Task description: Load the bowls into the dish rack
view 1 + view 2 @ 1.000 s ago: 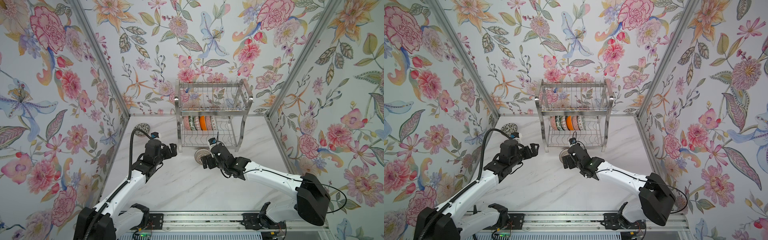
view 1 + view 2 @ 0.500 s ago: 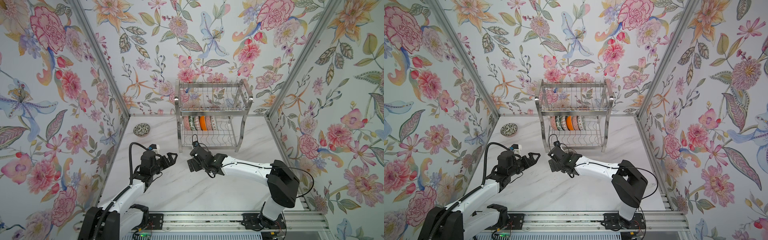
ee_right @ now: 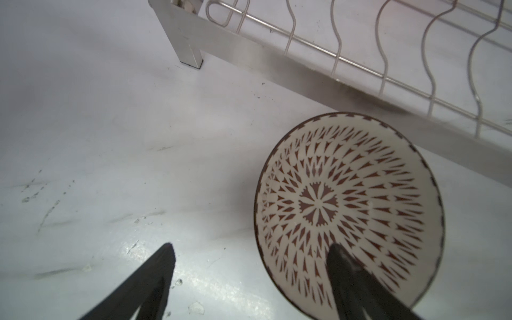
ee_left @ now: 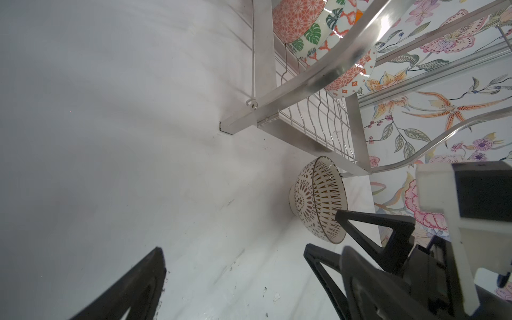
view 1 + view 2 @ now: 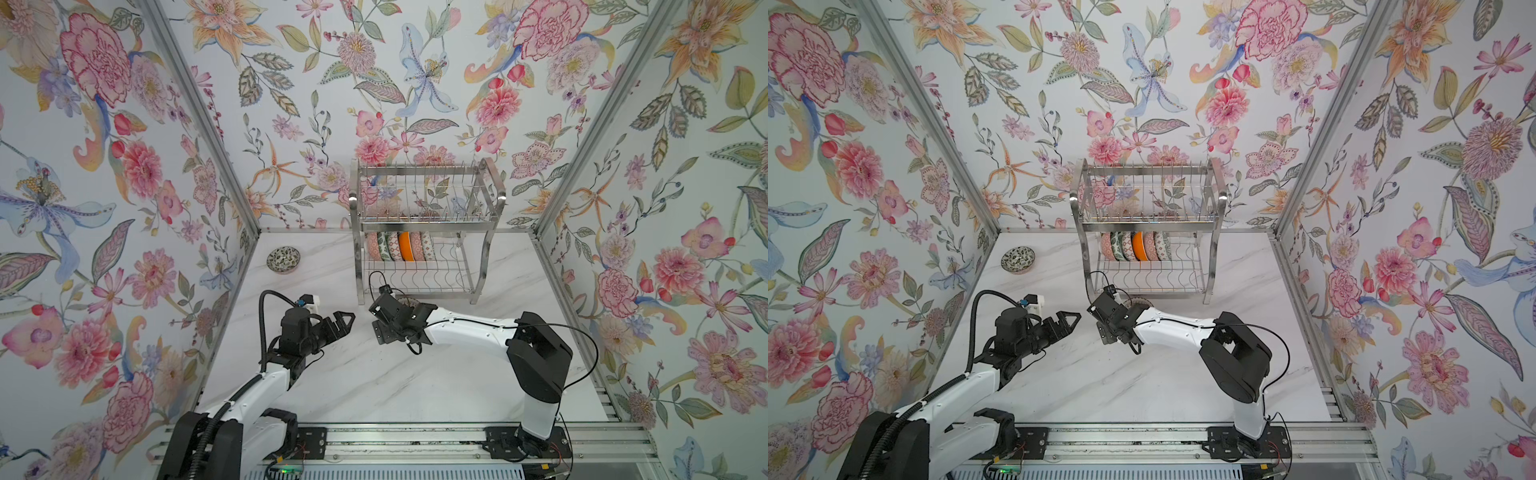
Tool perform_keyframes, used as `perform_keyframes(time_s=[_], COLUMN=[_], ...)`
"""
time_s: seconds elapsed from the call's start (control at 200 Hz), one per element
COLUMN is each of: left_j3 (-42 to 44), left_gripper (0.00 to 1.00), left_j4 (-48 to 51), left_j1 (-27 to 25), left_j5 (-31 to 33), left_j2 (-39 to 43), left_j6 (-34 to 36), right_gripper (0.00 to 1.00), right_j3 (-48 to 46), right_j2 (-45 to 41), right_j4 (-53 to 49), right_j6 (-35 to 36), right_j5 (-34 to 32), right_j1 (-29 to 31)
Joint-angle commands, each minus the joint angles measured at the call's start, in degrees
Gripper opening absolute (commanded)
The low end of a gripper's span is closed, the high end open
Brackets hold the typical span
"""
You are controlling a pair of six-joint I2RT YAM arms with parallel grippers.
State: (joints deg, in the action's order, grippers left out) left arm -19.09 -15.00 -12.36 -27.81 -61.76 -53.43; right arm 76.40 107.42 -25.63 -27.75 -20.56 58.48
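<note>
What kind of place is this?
Probably a robot test booth staged as a kitchen: floral walls around a marble-look tabletop, a dish rack holding bowls, arms on a rail.

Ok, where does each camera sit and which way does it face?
Top views: high in front, looking down and back over the table, dish rack, left arm and right arm.
Left wrist: looks past the open left gripper at the rack's foot and the brown-patterned bowl; the right arm's end shows.
Right wrist: looks down; the open right gripper straddles that bowl's rim.
Shared: both wrist views show bowl and rack.
</note>
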Motion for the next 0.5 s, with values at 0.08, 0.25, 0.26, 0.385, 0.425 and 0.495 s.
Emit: perform_keyframes(time_s=[0.08, 0.25, 0.26, 0.385, 0.425, 0.495], left_j3=[0.24, 0.55, 0.59, 0.68, 0.64, 0.68], left_gripper=[0.99, 0.99, 0.99, 0.99, 0.99, 1.0], left_j4=[-2.06, -2.23, -2.31, -2.14, -2.07, -2.03], left_j1=[0.62, 0.91, 0.99, 1.15, 1.24, 1.24], left_j5=[-1.47, -1.45, -1.52, -1.54, -1.42, -1.29], left_j2=[-0.74, -1.81, -1.86, -1.72, -1.63, -1.82], left_j6=[0.78, 1.44, 1.41, 1.74, 2.0, 2.14], right_gripper=[0.78, 0.72, 0.71, 0.61, 0.56, 0.5], right_j3=[3.26, 5.14, 5.24, 6.0, 6.1, 6.27], right_j2=[3.09, 5.02, 5.07, 5.66, 5.65, 5.79], right_j4=[-2.67, -2.85, -2.94, -3.39, -3.38, -3.33], right_j6=[-0.16, -0.19, -0.2, -0.02, 0.06, 0.13], right_j5=[-2.04, -2.12, -2.12, -2.29, -2.3, -2.3], right_j1=[-0.03, -0.42, -0.5, -0.82, -1.02, -1.17])
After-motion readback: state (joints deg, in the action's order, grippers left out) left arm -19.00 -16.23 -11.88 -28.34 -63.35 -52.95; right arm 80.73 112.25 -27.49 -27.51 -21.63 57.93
